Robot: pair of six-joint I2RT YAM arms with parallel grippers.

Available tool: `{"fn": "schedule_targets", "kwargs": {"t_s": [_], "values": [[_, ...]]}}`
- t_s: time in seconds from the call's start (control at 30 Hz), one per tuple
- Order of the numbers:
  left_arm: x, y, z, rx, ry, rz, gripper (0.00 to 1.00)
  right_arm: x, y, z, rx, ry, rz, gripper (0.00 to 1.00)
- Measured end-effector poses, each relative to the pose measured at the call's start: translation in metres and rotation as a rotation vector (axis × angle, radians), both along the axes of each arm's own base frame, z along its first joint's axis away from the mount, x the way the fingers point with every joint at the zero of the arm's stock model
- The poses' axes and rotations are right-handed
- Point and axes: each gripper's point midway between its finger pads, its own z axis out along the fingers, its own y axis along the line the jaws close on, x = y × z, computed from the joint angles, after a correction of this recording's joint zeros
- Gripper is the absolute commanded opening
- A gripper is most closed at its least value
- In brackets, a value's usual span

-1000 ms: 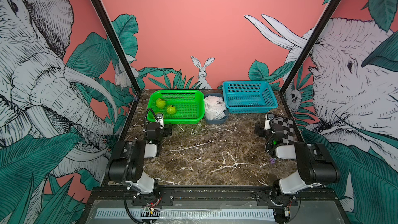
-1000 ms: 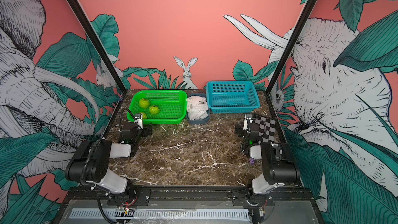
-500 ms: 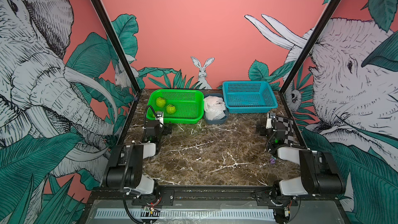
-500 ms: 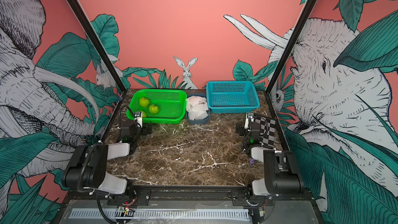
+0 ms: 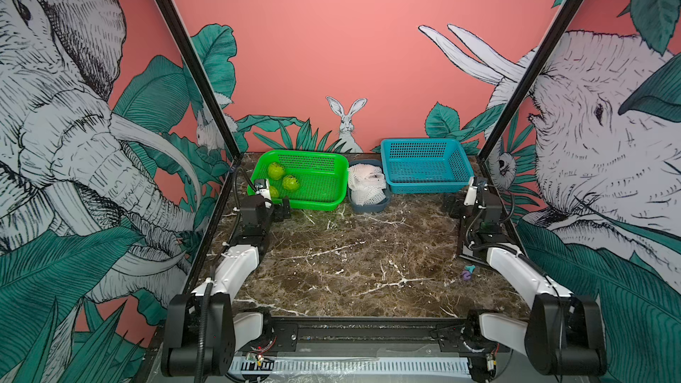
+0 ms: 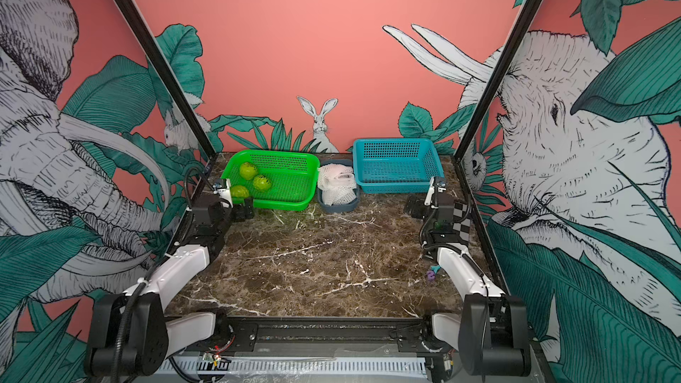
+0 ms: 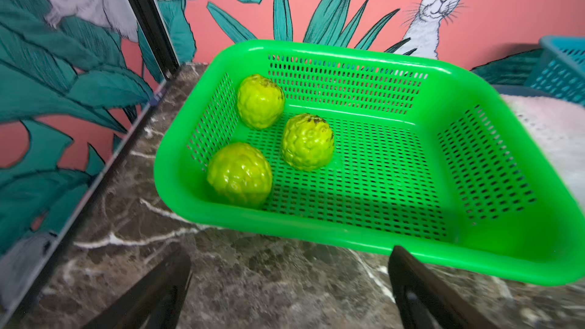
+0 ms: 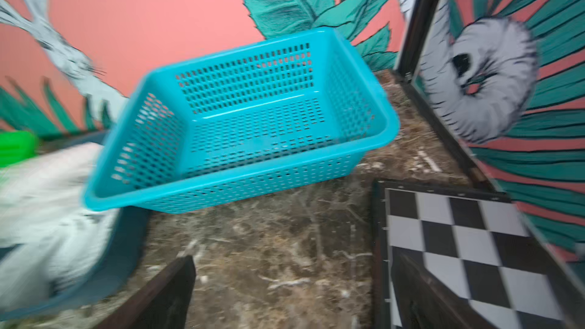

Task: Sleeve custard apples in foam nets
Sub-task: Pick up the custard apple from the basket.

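Left gripper (image 7: 289,262) and right gripper (image 8: 294,262) stood open, empty. Bumpy custard apples (image 7: 307,142) lay in perforated basket (image 7: 348,55) ahead of left gripper.

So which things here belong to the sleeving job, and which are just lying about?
Job: custard apples, three, in the green basket; foam nets in the grey tub; blue basket, probably for sleeved fruit.
Lying about: checkerboard; small purple bit on the table.
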Motion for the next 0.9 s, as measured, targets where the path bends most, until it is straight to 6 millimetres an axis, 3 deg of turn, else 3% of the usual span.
{"fn": "schedule_targets", "kwargs": {"t_s": [0.07,0.17,0.33,0.47,0.63,0.9], "values": [[0.000,-0.005,0.012,-0.067,0.000,-0.011,0.98,0.002,0.015,0.011,0.138,-0.029,0.055,0.99],[0.009,-0.016,0.036,-0.148,0.022,-0.047,0.87,0.009,0.035,0.020,0.295,-0.015,0.132,0.94],[0.036,-0.035,0.061,-0.232,0.126,-0.112,0.81,0.010,0.065,0.026,0.359,0.068,0.209,0.87],[0.043,-0.042,0.046,-0.284,0.255,-0.119,0.83,0.004,0.095,0.035,0.326,0.116,0.279,0.86],[0.051,-0.044,0.021,-0.318,0.428,-0.085,0.88,-0.012,0.125,0.029,0.247,0.202,0.333,0.91],[0.084,-0.037,-0.006,-0.279,0.592,-0.006,0.91,-0.030,0.163,0.014,0.144,0.286,0.413,0.95]]}}
